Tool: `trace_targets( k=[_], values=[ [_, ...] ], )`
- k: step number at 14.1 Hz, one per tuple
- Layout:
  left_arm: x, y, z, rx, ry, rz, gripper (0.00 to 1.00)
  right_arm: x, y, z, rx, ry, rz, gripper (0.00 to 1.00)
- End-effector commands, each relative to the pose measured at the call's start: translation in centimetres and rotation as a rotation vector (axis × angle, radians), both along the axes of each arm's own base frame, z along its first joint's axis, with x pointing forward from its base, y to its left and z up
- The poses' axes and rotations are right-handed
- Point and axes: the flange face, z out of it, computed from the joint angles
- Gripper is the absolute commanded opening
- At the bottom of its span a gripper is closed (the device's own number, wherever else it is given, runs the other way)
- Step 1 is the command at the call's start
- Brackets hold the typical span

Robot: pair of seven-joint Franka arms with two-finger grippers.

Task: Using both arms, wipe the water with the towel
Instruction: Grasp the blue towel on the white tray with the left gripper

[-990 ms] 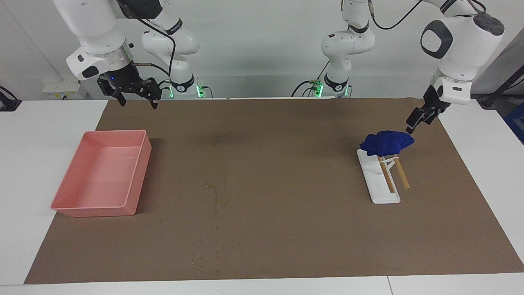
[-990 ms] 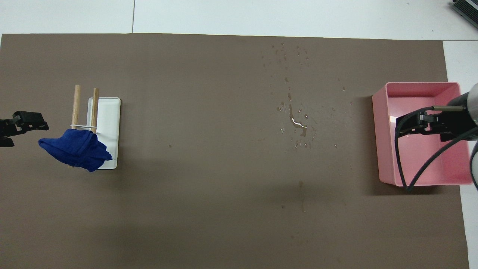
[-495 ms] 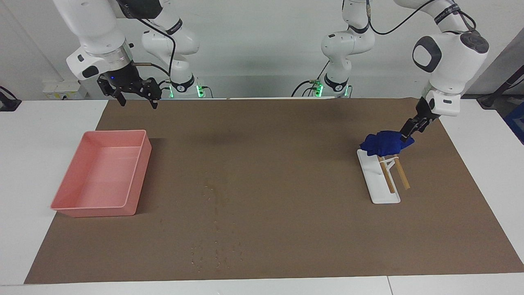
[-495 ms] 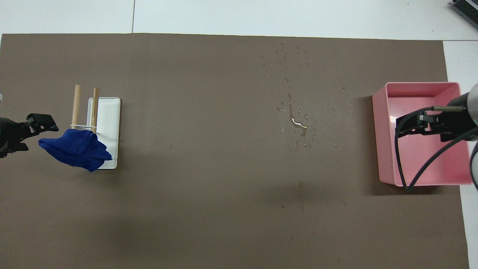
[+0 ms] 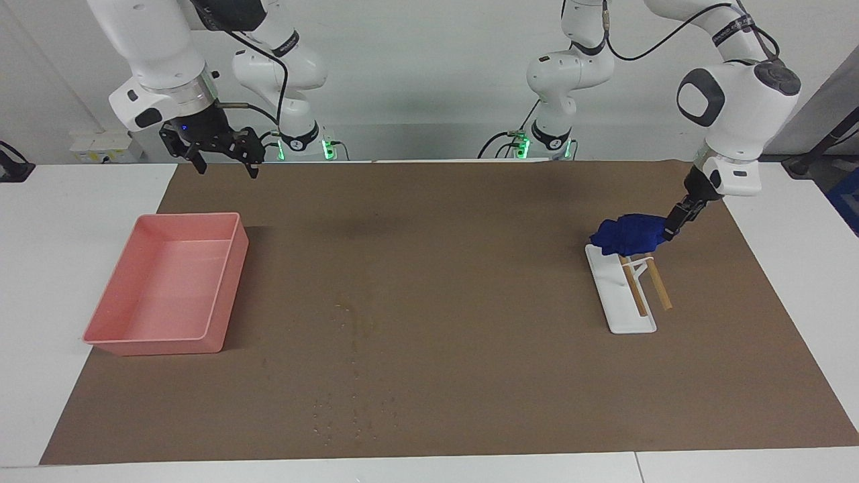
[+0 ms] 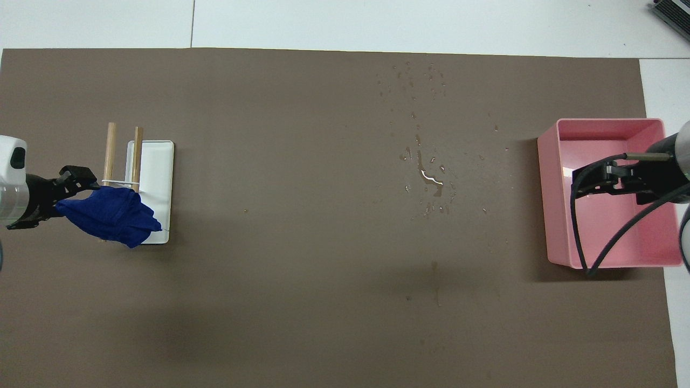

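Mat (image 5: 470, 282) first: brown, covering most of my table, and everything I care about sits on it. Biggest thing on it is the pink bin (image 5: 168, 285) at the right arm's end, and I've got the right gripper (image 5: 221, 157) hanging in the air well above the bin's rim, fingers spread, nothing between them; that arm waits. At the left arm's end I see the white rack (image 5: 621, 292) with its two wooden rods (image 5: 647, 285) leaning up from it, and the blue towel (image 5: 631, 233) bunched on the rods' top. My left gripper (image 5: 671, 225) is right at the towel's edge, on the side away from the water; in the overhead view its fingers (image 6: 75, 175) touch or overlap the cloth, but I cannot tell whether they're spread or pinching it. Water (image 6: 428, 178) lies mid-mat, well apart from the towel, between rack and bin: one small puddle with droplets scattered around it. Nothing stands between towel and spill.
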Motion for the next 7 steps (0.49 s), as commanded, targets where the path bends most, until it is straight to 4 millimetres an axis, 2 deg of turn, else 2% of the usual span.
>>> trace_targets(
  k=[1, 3, 7],
  values=[
    [-0.3, -0.2, 0.0, 0.009, 0.000, 0.011, 0.30, -0.9, -0.3, 0.2, 0.021, 0.010, 0.015, 1.00],
    [-0.3, -0.2, 0.4, 0.006, 0.024, 0.011, 0.01, -0.9, -0.3, 0.0, 0.020, 0.013, 0.014, 1.00],
    [1.2, 0.0, 3.5, -0.002, 0.093, 0.009, 0.00, -0.9, -0.4, 0.1, 0.020, 0.007, 0.015, 1.00]
  ],
)
